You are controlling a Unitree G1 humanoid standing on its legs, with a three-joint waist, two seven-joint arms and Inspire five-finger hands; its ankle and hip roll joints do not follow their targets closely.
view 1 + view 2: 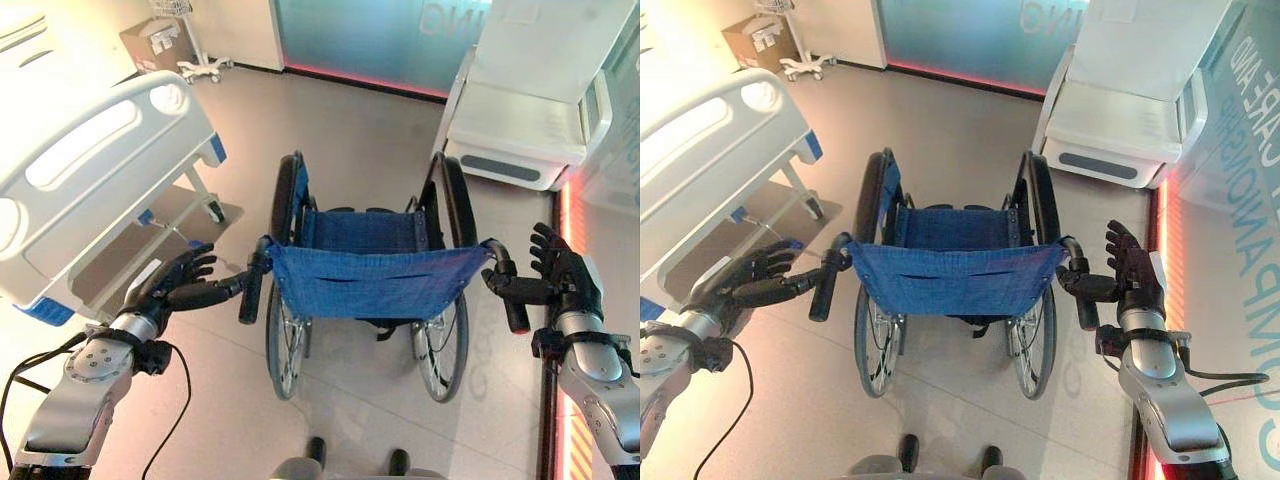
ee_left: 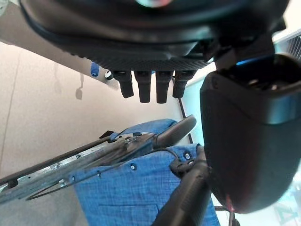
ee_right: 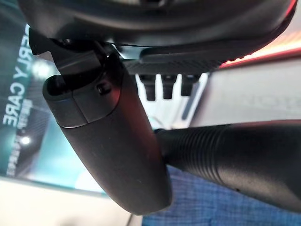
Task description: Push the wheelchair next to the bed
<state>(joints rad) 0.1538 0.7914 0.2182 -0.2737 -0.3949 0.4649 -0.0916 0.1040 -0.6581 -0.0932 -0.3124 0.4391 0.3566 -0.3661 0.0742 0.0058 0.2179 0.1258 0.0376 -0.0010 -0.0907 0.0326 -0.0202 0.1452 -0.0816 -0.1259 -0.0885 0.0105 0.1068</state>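
Wheelchair [image 1: 365, 290] stands mid-floor, facing away, bed [image 1: 90, 180] to its front-left, well apart. Left hand [image 1: 175, 285] is at the left push handle [image 1: 252, 290], fingers straight, not wrapped; right hand [image 1: 560, 280] likewise open against the right push handle [image 1: 508, 295]. Best close both hands first, then push evenly, steering left. White cabinet [image 1: 520, 110] front-right, cardboard box [image 1: 150, 45] far-left corner; bed's footboard corner could snag the left wheel.
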